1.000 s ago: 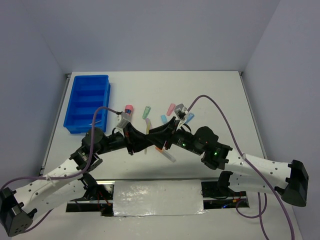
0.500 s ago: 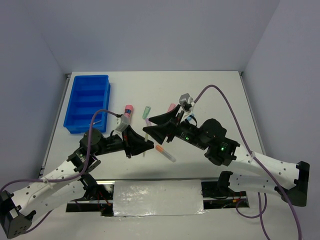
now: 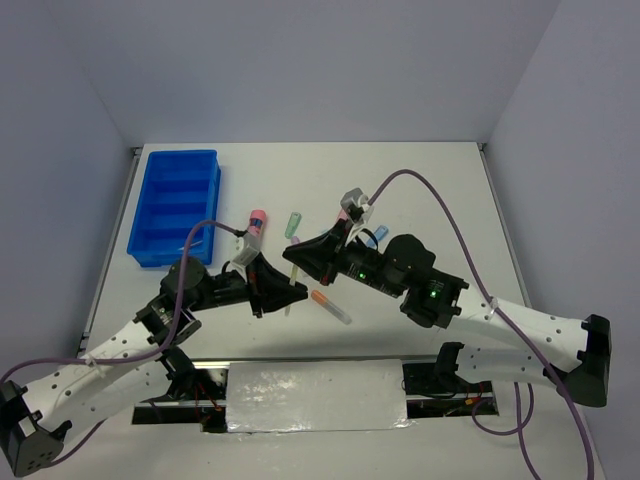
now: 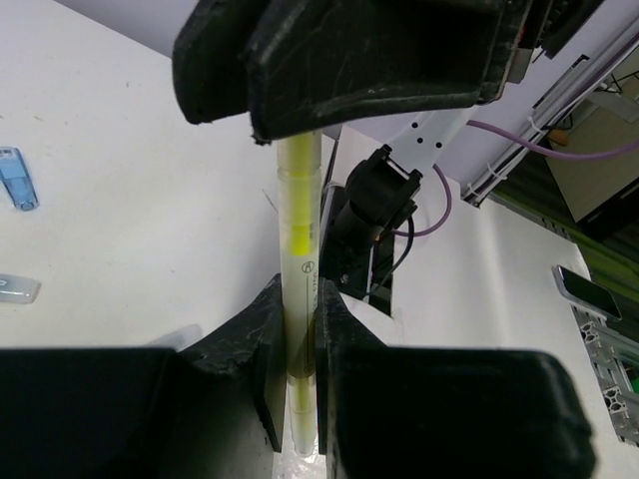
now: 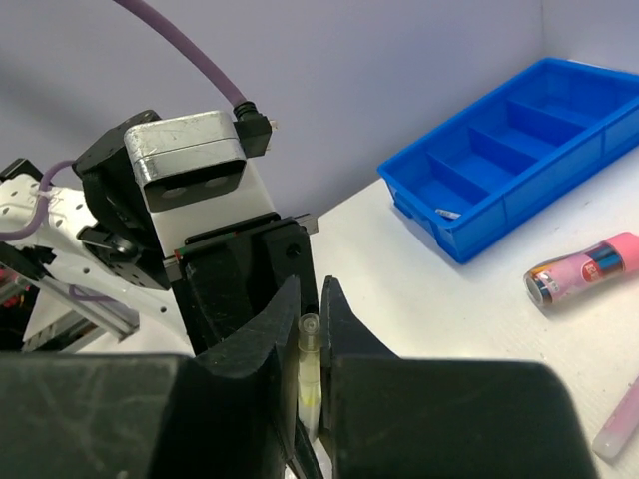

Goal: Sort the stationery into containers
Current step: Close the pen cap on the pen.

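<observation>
A thin yellow pen [image 3: 291, 282] is held off the table between both grippers. My left gripper [image 3: 280, 291] is shut on its lower part; in the left wrist view the pen [image 4: 300, 239] runs up from my left gripper [image 4: 298, 309] into the right gripper's black jaws. My right gripper [image 3: 298, 261] is shut on the pen's clear-capped end [image 5: 310, 334], seen at my right gripper [image 5: 310, 304] in the right wrist view. The blue divided tray [image 3: 175, 205] sits at the far left, also shown in the right wrist view [image 5: 519, 150].
On the table lie a pink tube [image 3: 257, 222], a green marker [image 3: 293, 223], an orange marker [image 3: 330, 305] and a light blue marker [image 3: 378, 235]. The right wrist view shows the pink tube [image 5: 584, 269]. A small item [image 5: 446, 213] lies in the tray's near compartment.
The right arm rose a little. The left gripper carries the yellow pen; the right gripper moved left and closed on the pen's other end.
</observation>
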`<action>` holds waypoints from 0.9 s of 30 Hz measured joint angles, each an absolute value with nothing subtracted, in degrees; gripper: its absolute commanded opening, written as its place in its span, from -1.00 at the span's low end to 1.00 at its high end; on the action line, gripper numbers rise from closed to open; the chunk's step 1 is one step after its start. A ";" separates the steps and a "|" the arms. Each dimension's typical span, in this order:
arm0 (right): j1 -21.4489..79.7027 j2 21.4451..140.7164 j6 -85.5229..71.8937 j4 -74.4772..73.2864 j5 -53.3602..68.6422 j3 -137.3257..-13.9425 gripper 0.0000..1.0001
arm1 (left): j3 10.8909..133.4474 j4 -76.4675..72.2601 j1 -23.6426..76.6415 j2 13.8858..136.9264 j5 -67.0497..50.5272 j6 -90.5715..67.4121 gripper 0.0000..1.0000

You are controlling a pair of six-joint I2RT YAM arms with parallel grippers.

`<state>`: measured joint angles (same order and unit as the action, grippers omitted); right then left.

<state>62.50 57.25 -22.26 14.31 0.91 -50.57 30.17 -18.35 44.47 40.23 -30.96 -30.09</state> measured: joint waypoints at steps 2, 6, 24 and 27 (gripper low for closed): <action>62.48 57.28 -22.70 15.03 0.99 -50.13 -1.00 | 30.81 -17.23 44.47 40.32 -30.55 -29.52 -1.00; 62.15 56.58 -24.05 20.53 0.05 -46.81 -1.00 | 35.42 -10.55 44.45 42.17 -30.37 -27.07 -1.00; 61.08 61.56 -30.28 41.71 -2.13 -38.89 -1.00 | 47.70 9.04 43.92 46.30 -27.88 -19.42 -1.00; 60.82 63.77 -31.46 45.36 -2.17 -37.67 -1.00 | 48.53 12.49 43.68 46.72 -26.59 -18.50 -1.00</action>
<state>60.82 63.77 -31.46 45.36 -2.17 -37.67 48.53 12.49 43.68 46.72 -26.59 -18.50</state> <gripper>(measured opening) 0.152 0.228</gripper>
